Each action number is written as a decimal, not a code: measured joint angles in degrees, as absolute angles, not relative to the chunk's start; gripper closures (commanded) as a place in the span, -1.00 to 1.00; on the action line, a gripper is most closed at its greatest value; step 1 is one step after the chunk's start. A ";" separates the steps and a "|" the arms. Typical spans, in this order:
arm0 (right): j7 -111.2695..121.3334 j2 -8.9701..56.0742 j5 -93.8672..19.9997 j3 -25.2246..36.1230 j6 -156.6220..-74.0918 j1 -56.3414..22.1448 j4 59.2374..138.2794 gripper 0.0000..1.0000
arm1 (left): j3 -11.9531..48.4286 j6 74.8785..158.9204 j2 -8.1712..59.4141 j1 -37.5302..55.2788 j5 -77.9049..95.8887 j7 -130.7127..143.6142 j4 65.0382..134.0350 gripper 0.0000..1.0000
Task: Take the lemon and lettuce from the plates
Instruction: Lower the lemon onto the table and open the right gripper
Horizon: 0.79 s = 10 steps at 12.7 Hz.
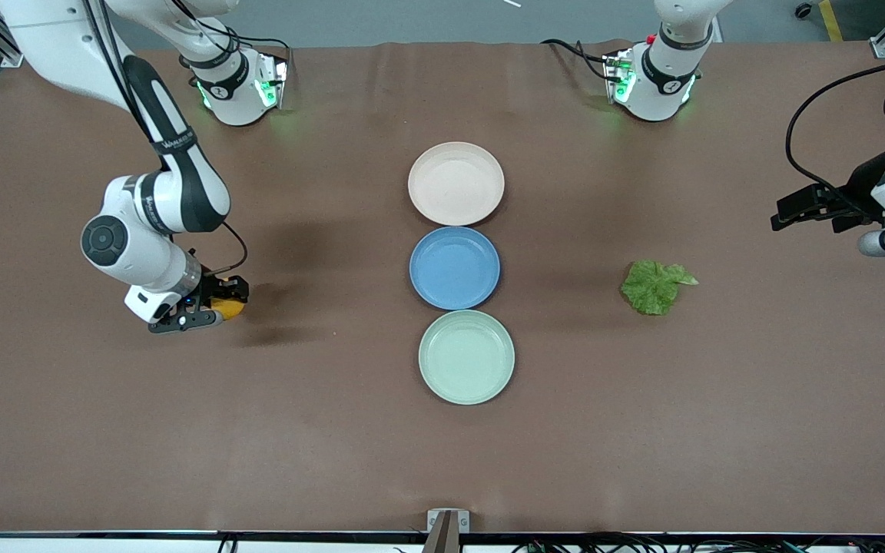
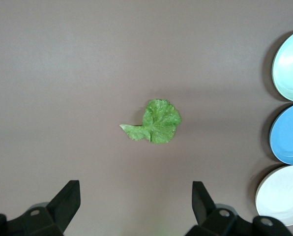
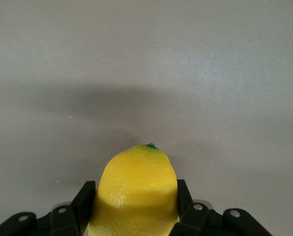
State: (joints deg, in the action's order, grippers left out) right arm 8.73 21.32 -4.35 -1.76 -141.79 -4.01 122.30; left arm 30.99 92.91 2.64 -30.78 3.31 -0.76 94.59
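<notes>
A brown table (image 1: 335, 430) is carrying three bare plates (image 1: 455, 183). The right gripper (image 1: 216, 307) is clamping the lemon (image 1: 229, 308) low at its end; the left gripper (image 2: 131, 206) is hanging wide over the lettuce (image 1: 655, 286) lying on the table.

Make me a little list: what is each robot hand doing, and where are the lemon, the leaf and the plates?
right tool: shut on the lemon, low over the table at the right arm's end
left tool: open, above the lettuce
lettuce: flat on the table, off the plates, toward the left arm's end
plates: beige-pink, blue plate, mint green, in a row, nothing on them
</notes>
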 measured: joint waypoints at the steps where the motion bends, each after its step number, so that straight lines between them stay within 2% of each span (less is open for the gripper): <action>1: 10.91 22.58 -4.35 -1.77 -143.45 -3.68 122.44 0.99 | 30.94 92.91 2.63 -30.87 3.31 -0.75 94.54 -1.00; 3: 13.82 24.54 -4.35 -1.79 -145.08 -3.38 122.46 0.96 | 29.76 92.91 2.60 -30.25 3.31 -0.75 94.44 -1.00; 4: 14.52 25.14 -4.35 -1.80 -145.29 -3.35 122.46 0.95 | 27.03 92.91 2.60 -28.02 3.31 -0.76 94.37 -1.00; 5: 15.14 25.17 -4.35 -1.82 -145.30 -3.35 122.41 0.60 | 22.59 92.89 2.57 -23.86 3.31 -0.76 94.31 -1.00; 7: 16.70 25.19 -4.35 -1.84 -145.28 -3.34 122.40 -0.99 | 12.40 92.56 2.31 -13.40 3.33 -0.76 94.15 -1.00; 10: 17.51 25.24 -4.35 -1.85 -145.26 -3.33 122.24 -1.00 | 2.95 91.94 1.43 -3.39 3.33 -0.76 94.06 -1.00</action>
